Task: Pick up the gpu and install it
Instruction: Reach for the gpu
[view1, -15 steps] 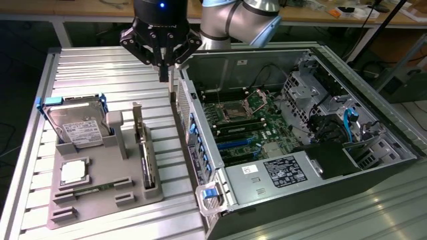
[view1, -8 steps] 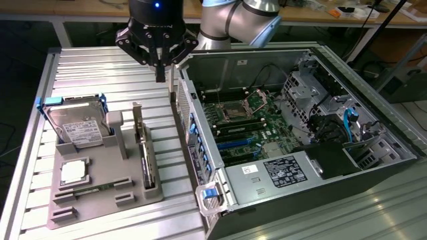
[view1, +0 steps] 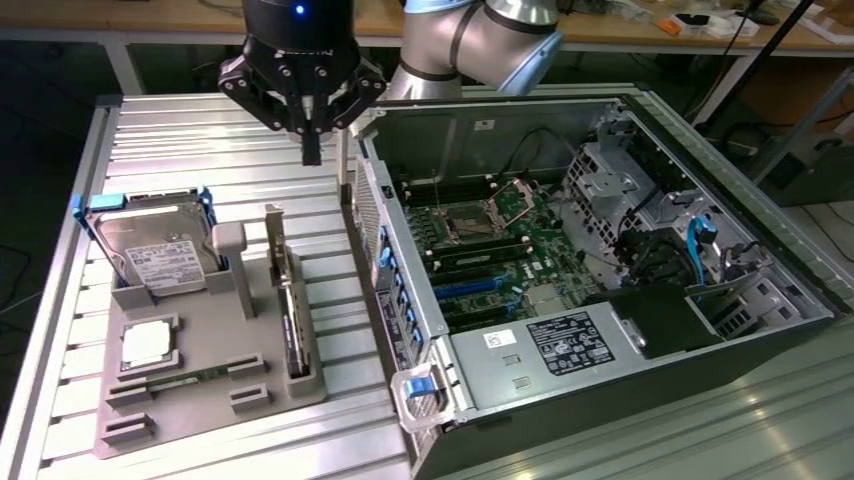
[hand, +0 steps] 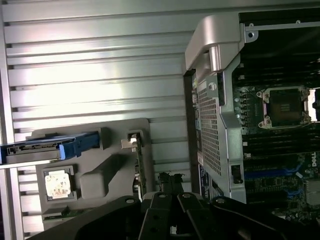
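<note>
A ribbed aluminium table (view1: 187, 150) carries everything here, and the biggest thing on it is the open black-and-silver computer tower (view1: 467, 130), lying on its side at the exterior view's right with its green motherboard (view1: 534, 250) exposed. The blue expansion slots on that board look unoccupied, so nothing of the install appears done. Beside the tower, at the exterior view's left, sits a grey moulded parts holder (view1: 254, 345). Above the strip of table between holder and tower hangs the black gripper (view1: 311, 150) on its silver arm (view1: 467, 40); its fingers are pinched together and carry nothing. In the holder, the boxy silver hard drive with a white label (view1: 154, 250) leans in its blue frame. The gpu (view1: 284, 290), a thin dark circuit card, stands on edge in a slot along the holder's side nearest the tower, apart from the gripper and untouched. A small square silver processor chip (view1: 147, 342) lies flat nearby. By my reading, both the pickup and the installation remain to be done.
</note>
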